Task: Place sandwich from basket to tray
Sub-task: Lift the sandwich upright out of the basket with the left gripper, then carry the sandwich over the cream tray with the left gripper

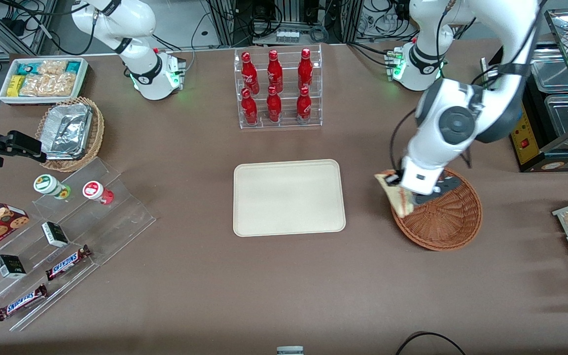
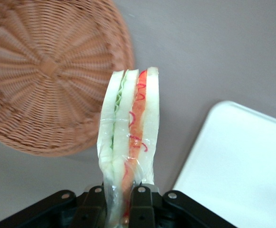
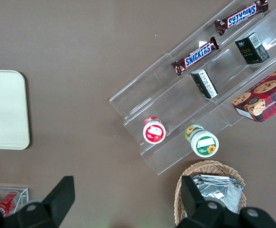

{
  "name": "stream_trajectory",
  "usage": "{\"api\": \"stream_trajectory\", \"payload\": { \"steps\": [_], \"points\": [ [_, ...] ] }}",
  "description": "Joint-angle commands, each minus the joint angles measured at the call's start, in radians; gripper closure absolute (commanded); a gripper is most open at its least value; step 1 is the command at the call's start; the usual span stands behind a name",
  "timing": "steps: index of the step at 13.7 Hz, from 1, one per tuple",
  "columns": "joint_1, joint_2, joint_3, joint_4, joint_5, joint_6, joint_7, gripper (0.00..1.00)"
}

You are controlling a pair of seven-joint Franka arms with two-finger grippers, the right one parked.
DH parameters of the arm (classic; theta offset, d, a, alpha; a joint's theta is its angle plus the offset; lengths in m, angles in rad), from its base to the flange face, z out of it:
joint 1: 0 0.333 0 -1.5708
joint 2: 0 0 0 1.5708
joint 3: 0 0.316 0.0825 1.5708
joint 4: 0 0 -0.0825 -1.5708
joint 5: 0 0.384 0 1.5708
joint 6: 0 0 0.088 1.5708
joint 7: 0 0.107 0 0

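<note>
**Inspector:** Sandwich (image 1: 396, 195) first. Location?

**Assistant:** Clamped in the left arm's gripper (image 1: 408, 197), off the wicker. In the front view it hangs at the rim of the reddish-brown basket (image 1: 449, 224), on the side that faces the tray (image 1: 289, 197). The wrist view shows the wedge (image 2: 128, 137) standing out from the gripper (image 2: 121, 209), cut edge toward the camera, green filling in one seam and red in the next, under a clear wrap.

**Inspector:** Finger state?

**Assistant:** Pinching. The two black fingers (image 2: 142, 206) press the wrapped bread from both sides, flattening it where they grip.

**Inspector:** Basket?

**Assistant:** Round, shallow, woven. The wrist view shows its inside (image 2: 43, 71) with nothing lying in the part that is visible. The arm's wrist covers part of it in the front view.

**Inspector:** Tray?

**Assistant:** Cream, rectangular, flat on the brown table (image 1: 284, 296) at its middle, beside the basket and apart from it. Nothing on it. One rounded corner (image 2: 242, 161) shows in the wrist view, near the sandwich.

**Inspector:** Surroundings?

**Assistant:** Clear rack with six red bottles (image 1: 277, 88) stands farther from the front camera than the tray. Toward the parked arm's end: a tan basket of foil (image 1: 69, 130), a white bin of snacks (image 1: 43, 79), and clear steps with Snickers bars (image 1: 42, 283).
</note>
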Motion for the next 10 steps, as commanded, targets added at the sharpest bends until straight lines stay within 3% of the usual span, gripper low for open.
{"api": "stream_trajectory", "payload": {
  "steps": [1,8,10],
  "points": [
    [-0.105,0.077,0.001,0.098,0.006,-0.027,0.011,1.00],
    [-0.329,0.344,0.004,0.400,0.014,-0.047,0.002,1.00],
    [-0.363,0.418,0.003,0.482,0.046,-0.065,-0.001,1.00]
  ]
}}
